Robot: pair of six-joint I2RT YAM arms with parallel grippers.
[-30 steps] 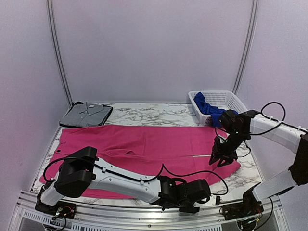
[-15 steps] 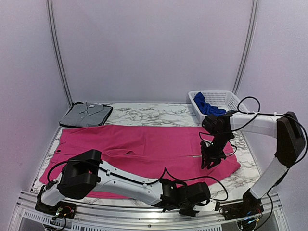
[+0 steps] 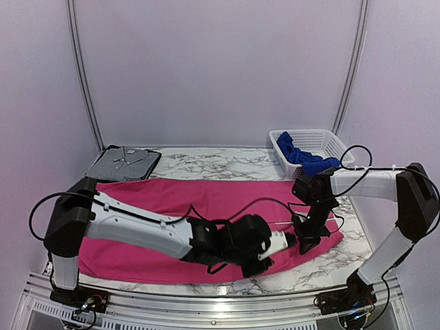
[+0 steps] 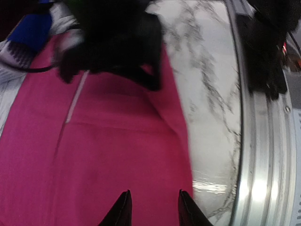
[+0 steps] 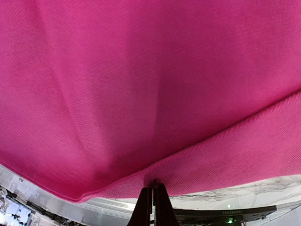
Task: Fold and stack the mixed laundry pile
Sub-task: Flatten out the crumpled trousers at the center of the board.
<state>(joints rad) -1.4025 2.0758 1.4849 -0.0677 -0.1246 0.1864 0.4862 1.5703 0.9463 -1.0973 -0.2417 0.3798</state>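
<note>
The magenta garment (image 3: pixel 206 206) lies spread almost table-wide; in the left wrist view the magenta garment (image 4: pixel 103 141) fills the left half. My right gripper (image 3: pixel 305 240) is at its right end, and the right wrist view shows that gripper (image 5: pixel 154 188) shut on a fold of the cloth's edge. My left gripper (image 3: pixel 280 242) reaches across the cloth to just left of the right one. The left wrist view shows its fingertips apart over flat fabric, the gripper (image 4: pixel 154 209) open with nothing pinched. The blue garment (image 3: pixel 301 158) hangs in the basket.
The white mesh basket (image 3: pixel 324 141) stands at the back right. A folded grey shirt (image 3: pixel 124 163) rests on a dark tray at the back left. Bare marble table (image 4: pixel 207 94) and the metal front rail (image 4: pixel 256 141) lie right of the cloth's edge.
My left arm rose from the front edge and swung onto the garment's right part. My right gripper moved down-left to the cloth's right edge and closed on it.
</note>
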